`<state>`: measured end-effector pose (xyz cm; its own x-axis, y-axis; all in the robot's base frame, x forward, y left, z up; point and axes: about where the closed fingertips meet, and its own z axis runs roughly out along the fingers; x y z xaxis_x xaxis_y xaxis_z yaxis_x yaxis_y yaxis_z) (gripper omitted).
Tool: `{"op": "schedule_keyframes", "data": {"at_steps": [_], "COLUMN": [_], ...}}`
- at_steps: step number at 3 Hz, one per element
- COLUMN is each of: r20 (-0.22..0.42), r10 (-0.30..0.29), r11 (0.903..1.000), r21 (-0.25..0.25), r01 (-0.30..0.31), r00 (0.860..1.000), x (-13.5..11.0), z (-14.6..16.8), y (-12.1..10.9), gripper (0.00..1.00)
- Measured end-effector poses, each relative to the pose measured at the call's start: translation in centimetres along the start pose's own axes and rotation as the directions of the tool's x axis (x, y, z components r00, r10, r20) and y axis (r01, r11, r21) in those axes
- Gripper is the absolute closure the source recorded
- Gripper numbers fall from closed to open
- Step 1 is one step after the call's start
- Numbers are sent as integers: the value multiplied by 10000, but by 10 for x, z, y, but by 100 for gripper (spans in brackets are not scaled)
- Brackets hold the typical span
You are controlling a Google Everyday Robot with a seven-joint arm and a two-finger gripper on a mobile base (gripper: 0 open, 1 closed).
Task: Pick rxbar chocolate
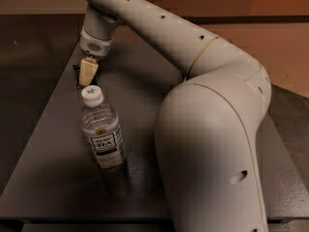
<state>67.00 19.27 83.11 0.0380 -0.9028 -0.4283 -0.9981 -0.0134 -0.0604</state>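
The gripper hangs at the end of the arm, pointing down over the far left part of the tabletop, close to its left edge. Whether it is open or closed cannot be told from this angle. The rxbar chocolate lies flat on the tabletop right at the gripper's tip. Only thin black slivers of it show on both sides of the gripper, and the rest is hidden behind it. The left sliver seems to run along the tabletop's left edge, so the bar's long axis probably points away from the camera, though too little shows to be sure. The clear bottle stands upright just nearer the camera, its white cap close beneath the gripper, which is already down at the bar.
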Motion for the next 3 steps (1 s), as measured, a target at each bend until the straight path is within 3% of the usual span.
{"op": "schedule_keyframes", "data": {"at_steps": [1,2,3], "r20": [161,434,669], "r10": [-77,-157,-226], "r11": [10000,9999,9997], "r21": [-23,9,65], "r01": [78,157,222], "r00": [9998,9989,9975], "x": [-2,-8,-16], "z": [-8,-24,-44], "y": [5,11,16], "gripper": [90,100,100]}}
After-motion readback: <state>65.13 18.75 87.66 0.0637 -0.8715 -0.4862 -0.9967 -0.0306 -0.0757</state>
